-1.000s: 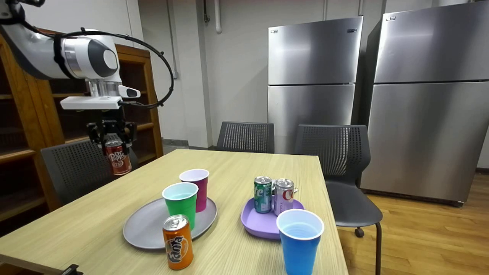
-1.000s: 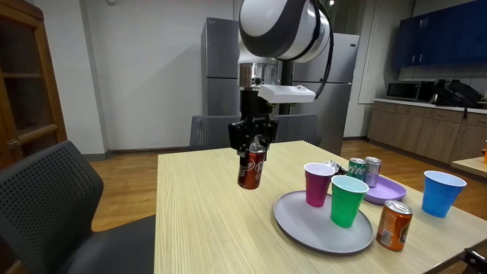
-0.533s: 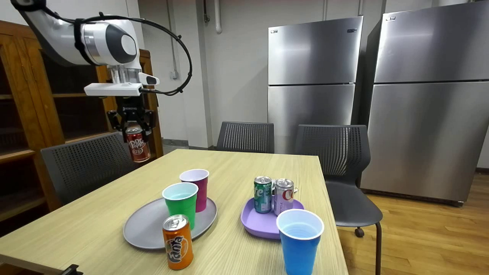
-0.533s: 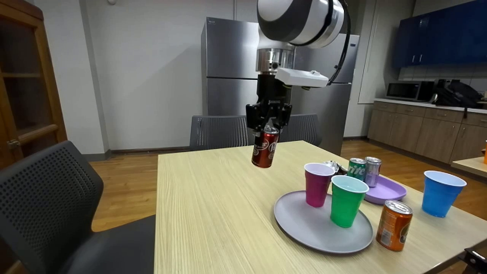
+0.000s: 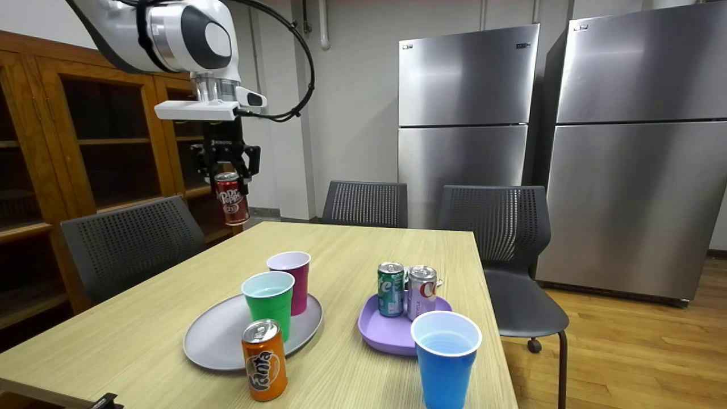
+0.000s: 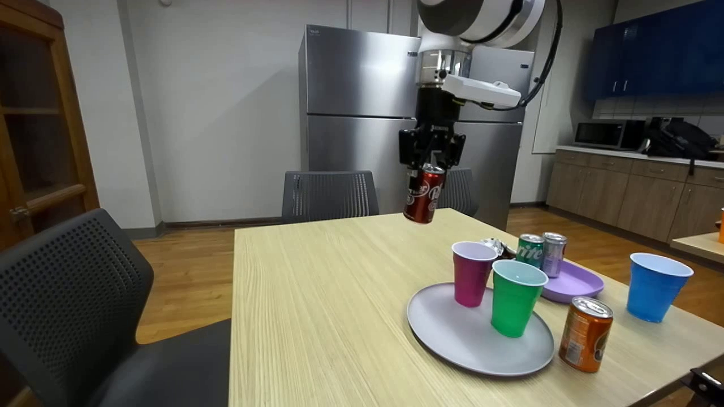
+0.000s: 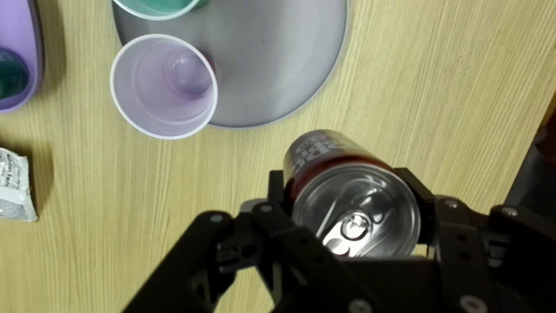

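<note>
One red can in pincer

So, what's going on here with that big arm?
A white-and-grey robot arm is holding a red metal Dr Pepper can in its black gripper, in midair above a pale wooden table. There, a round grey plate carries a magenta plastic cup and a green plastic cup, with an orange metal Fanta can beside it. A green metal can and a silver can stand on a purple tray.

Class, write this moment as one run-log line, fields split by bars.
gripper: closed on Dr Pepper can | held above table | gray plate: magenta cup, green cup | purple tray: Sprite can, silver can
</note>
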Available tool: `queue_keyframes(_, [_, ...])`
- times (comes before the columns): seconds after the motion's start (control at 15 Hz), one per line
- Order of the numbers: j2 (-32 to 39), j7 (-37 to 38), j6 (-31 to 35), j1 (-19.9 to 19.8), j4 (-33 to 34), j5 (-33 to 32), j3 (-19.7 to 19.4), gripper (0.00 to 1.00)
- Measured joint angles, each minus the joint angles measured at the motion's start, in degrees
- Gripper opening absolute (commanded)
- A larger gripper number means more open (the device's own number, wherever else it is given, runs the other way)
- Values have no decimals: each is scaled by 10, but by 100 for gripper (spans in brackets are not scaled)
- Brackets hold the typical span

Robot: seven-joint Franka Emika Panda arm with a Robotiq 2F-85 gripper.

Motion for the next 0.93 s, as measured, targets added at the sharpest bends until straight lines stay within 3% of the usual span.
queue_keyframes(0.53, [-21,0,-19,-33,-7,0,-43,38])
queue_keyframes(0.93, [-48,2,-18,-61,-49,0,-76,38])
